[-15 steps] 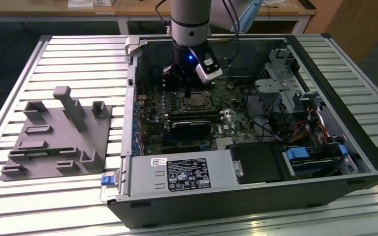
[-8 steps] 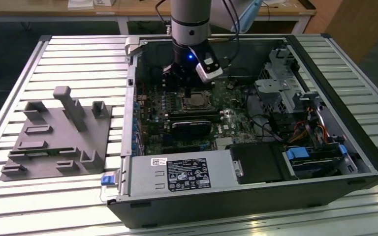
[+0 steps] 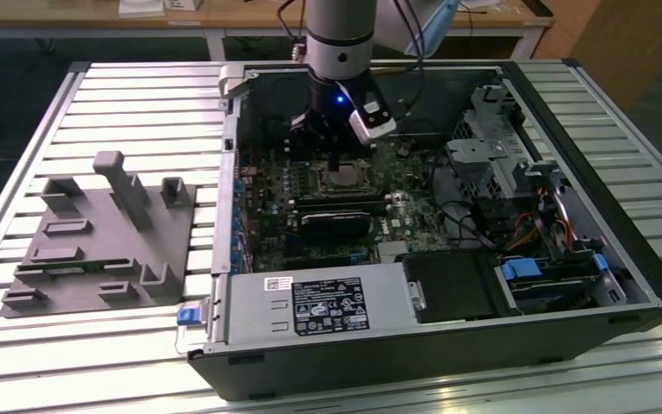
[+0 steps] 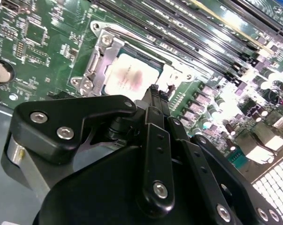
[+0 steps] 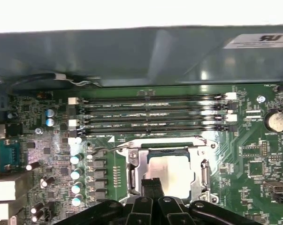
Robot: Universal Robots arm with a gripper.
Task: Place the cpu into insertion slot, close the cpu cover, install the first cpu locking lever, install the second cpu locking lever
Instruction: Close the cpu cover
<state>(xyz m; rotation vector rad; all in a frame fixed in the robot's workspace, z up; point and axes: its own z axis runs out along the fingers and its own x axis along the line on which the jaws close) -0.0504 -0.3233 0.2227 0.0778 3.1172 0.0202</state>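
The pincer [image 5: 153, 183] has its fingers pressed together with nothing between them. Its tips are down at the edge of the cpu cover [image 5: 132, 164], probably so they work as one narrow pusher. The cover lies flat and frames the cpu [image 5: 172, 171], which sits seated in the insertion slot [image 3: 343, 178]. The coin battery [image 5: 276, 121] lies well apart.
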